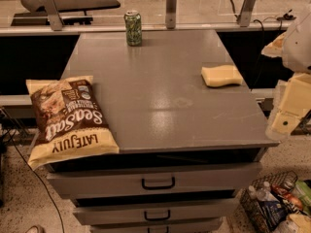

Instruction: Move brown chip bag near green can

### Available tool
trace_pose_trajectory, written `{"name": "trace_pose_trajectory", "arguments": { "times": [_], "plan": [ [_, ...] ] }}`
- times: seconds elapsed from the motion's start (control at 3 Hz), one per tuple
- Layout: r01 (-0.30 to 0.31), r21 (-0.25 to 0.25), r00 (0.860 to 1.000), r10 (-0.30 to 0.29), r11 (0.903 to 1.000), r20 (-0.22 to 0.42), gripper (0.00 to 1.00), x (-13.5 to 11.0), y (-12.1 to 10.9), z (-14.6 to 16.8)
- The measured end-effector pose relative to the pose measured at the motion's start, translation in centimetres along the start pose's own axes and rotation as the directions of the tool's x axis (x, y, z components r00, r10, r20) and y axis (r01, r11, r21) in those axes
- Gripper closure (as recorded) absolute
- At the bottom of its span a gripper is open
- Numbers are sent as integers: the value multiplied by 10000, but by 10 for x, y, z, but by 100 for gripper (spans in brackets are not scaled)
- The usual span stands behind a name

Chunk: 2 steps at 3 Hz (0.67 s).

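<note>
The brown chip bag lies flat at the front left corner of the grey countertop and overhangs its left and front edges. It is dark brown and cream, printed "Sea Salt" and "LATE JULY". The green can stands upright at the back edge, left of centre. It is well apart from the bag. My gripper is a cream-coloured shape at the right edge of the view. It sits beyond the counter's right side, well above the top and far from both bag and can. It holds nothing that I can see.
A pale yellow sponge lies on the right side of the countertop. Drawers with black handles are below the front edge. A wire basket of bottles and packets sits on the floor at the lower right. A railing with metal posts runs behind the counter.
</note>
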<state>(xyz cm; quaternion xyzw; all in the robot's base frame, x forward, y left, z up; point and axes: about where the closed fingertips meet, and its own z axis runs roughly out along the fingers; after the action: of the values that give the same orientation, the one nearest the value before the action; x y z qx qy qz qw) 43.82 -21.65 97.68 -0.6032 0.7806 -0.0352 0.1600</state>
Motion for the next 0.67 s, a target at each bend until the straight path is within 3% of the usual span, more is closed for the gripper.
{"name": "trace_pose_trajectory", "arguments": {
  "times": [0.33, 0.67],
  "plan": [
    [0, 2, 10000, 0, 10000, 1, 0, 0, 0, 0],
    [328, -171, 9967, -314, 9993, 745, 0, -29, 6, 5]
  ]
}}
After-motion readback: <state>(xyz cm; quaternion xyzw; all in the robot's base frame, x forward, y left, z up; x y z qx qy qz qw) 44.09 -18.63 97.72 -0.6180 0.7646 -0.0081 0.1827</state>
